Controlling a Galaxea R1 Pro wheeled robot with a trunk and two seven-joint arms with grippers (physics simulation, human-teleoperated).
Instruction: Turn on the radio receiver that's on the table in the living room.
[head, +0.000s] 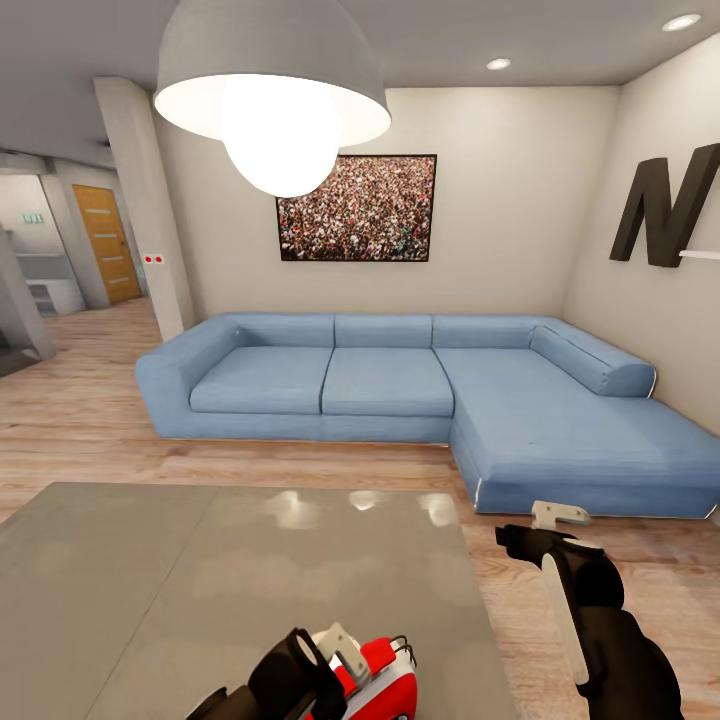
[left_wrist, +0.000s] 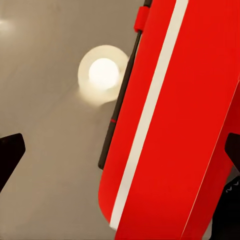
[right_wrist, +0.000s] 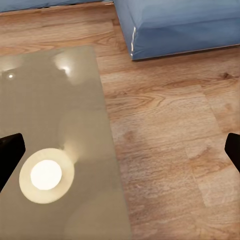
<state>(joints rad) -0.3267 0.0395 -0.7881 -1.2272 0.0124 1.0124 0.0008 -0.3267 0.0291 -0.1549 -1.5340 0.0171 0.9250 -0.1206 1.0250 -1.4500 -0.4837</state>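
red and glossy, the radio receiver (head: 385, 675) is sitting at the near edge of the table (head: 200, 570), its rounded plastic body carrying a white stripe and a thin dark wire handle (left_wrist: 120, 95) along one side. the left gripper (head: 330, 670) is hovering right over it with its dark fingers (left_wrist: 10, 155) spread wide apart, closed on nothing. the left wrist view is showing the radio's smooth shell up close (left_wrist: 175, 130) above the grey reflective tabletop (left_wrist: 45, 100), where the lamp's round glare is shining. the right gripper (head: 560, 520) is hanging past the table's right edge, jaws parted and empty; its wrist view is showing the table's corner (right_wrist: 55, 125), grained wood floor (right_wrist: 170, 150) and the blue fabric sofa (right_wrist: 180, 25). a white dome lamp (head: 272, 90) is glowing overhead.
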